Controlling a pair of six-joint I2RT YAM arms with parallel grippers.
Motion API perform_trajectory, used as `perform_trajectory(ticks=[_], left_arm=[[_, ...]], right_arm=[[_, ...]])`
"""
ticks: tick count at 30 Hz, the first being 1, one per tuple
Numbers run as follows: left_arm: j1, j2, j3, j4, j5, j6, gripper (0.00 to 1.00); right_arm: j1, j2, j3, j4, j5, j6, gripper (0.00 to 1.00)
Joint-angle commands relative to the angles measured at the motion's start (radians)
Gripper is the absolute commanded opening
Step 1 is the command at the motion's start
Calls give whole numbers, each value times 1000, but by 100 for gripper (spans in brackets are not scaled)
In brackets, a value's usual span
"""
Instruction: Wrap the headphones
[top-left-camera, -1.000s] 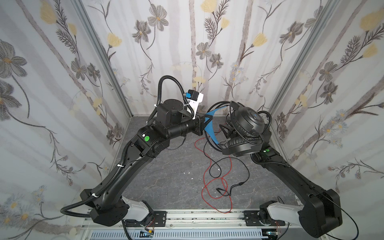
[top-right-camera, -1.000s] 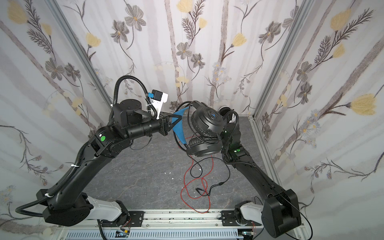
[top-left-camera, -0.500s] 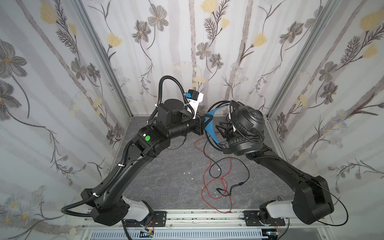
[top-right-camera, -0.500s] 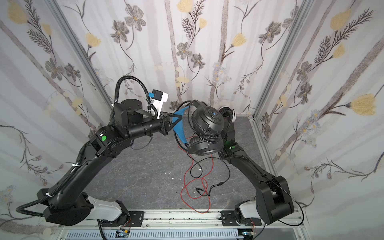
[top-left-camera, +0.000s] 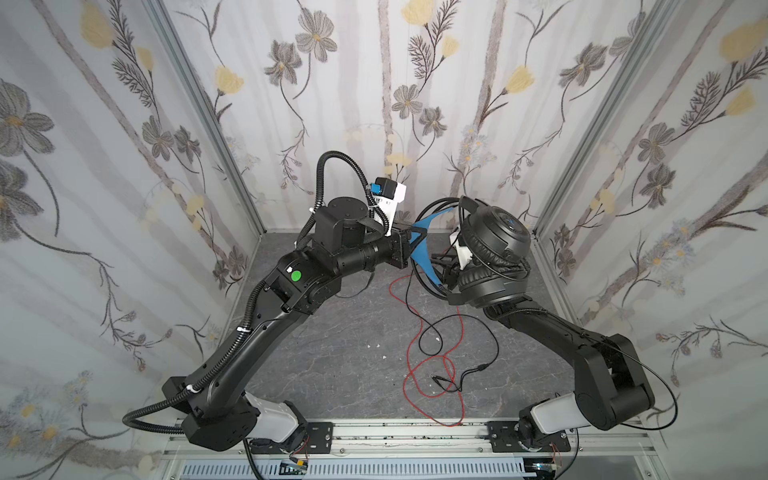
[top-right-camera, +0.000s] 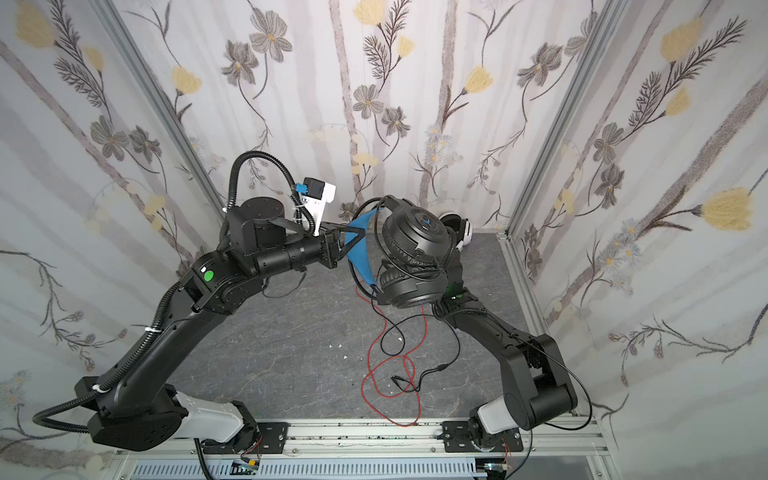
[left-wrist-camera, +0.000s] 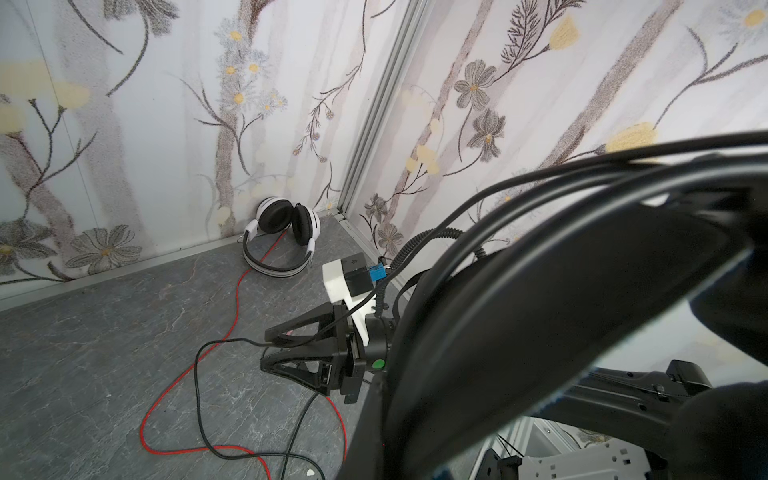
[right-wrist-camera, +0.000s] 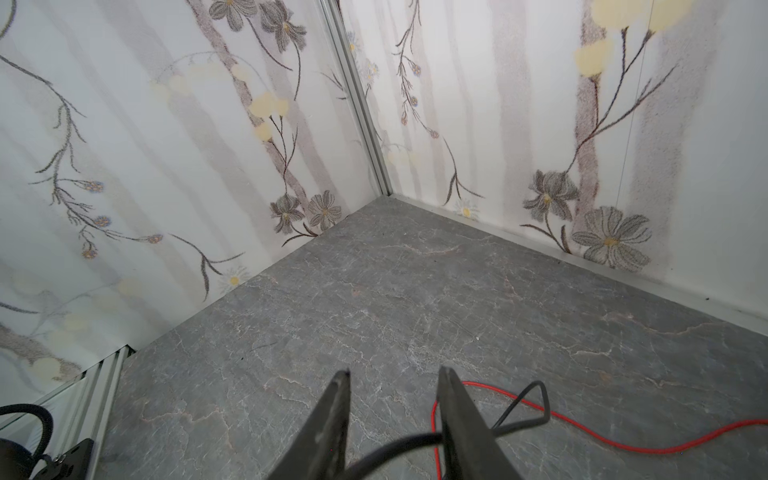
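The black headphones (top-left-camera: 494, 239) hang in the air at the back right, and their blue inner band (top-left-camera: 424, 253) is pinched in my shut left gripper (top-left-camera: 415, 245). Loops of their black cable (top-left-camera: 478, 332) lie over the headband, and the rest trails down to the floor. In the left wrist view the black headband (left-wrist-camera: 540, 311) fills the right half of the frame and hides the left jaws. My right gripper (right-wrist-camera: 392, 374) is under the earcups, open, and the black cable (right-wrist-camera: 399, 449) crosses the gap between its fingers. The white headphones (left-wrist-camera: 282, 232) stand in the back corner with their red cable (left-wrist-camera: 237, 299) on the floor.
Red cable (top-left-camera: 415, 361) and black cable tangle in loops on the grey floor (top-left-camera: 353, 332) at mid-right, running down to the front rail (top-left-camera: 395, 432). Floral walls (top-left-camera: 415, 104) close in the back and both sides. The white headphones (top-right-camera: 461, 232) peek out behind the black ones.
The right arm's elbow has swung inward and its forearm now runs under the black headphones. The left arm and the headphones have stayed almost still.
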Motion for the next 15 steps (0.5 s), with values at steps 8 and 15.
perform_trajectory(ticks=[8, 15], left_arm=[[5, 8, 15, 98, 14, -49, 0], [5, 22, 22, 105, 27, -63, 0]], right_arm=[[7, 52, 38, 102, -15, 43, 43], [26, 92, 101, 109, 22, 52, 53]])
